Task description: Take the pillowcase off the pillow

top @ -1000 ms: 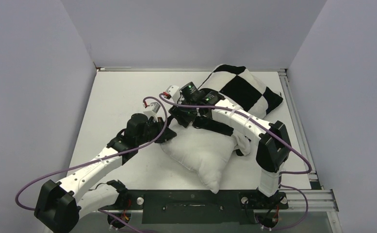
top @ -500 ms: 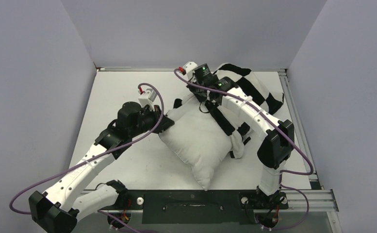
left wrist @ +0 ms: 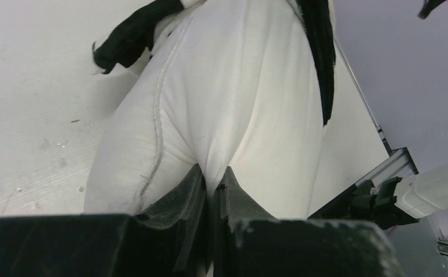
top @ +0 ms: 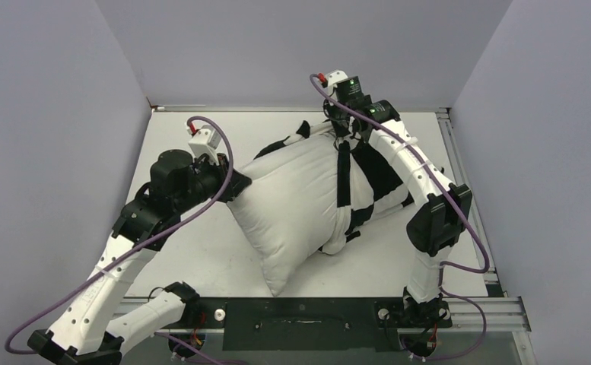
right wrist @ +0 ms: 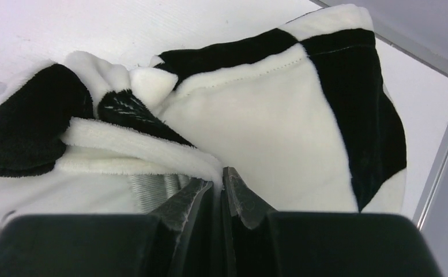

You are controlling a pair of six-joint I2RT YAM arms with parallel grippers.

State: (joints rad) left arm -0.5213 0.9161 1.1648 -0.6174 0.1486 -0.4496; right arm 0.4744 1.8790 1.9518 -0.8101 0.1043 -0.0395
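Across the middle of the white table [top: 193, 251] the pillow [top: 300, 198] lies on a slant, one corner pointing at the near edge and its far end reaching toward the far edge; most of its plump white body is bare. The pillowcase [top: 379, 171] is bunched over the pillow's right and far side, toward the far right corner of the table; a narrow black band of it runs across the pillow from far to near, and a small checkered flap shows at the far end. At the pillow's left side the left gripper [top: 239, 182] has its fingers [left wrist: 191, 190] drawn together on a pinch of the white fabric, which creases upward from between them in the left wrist view; a seam of the pillow runs just beside that pinch. Near the middle of the far edge the right gripper [top: 343, 125] is raised above the table with the checkered cloth hanging from it; in the right wrist view its jaws are pressed together on a folded white hem of the pillowcase, with black and white squares spreading beyond them. The two grippers are well apart, with the pillow between them.
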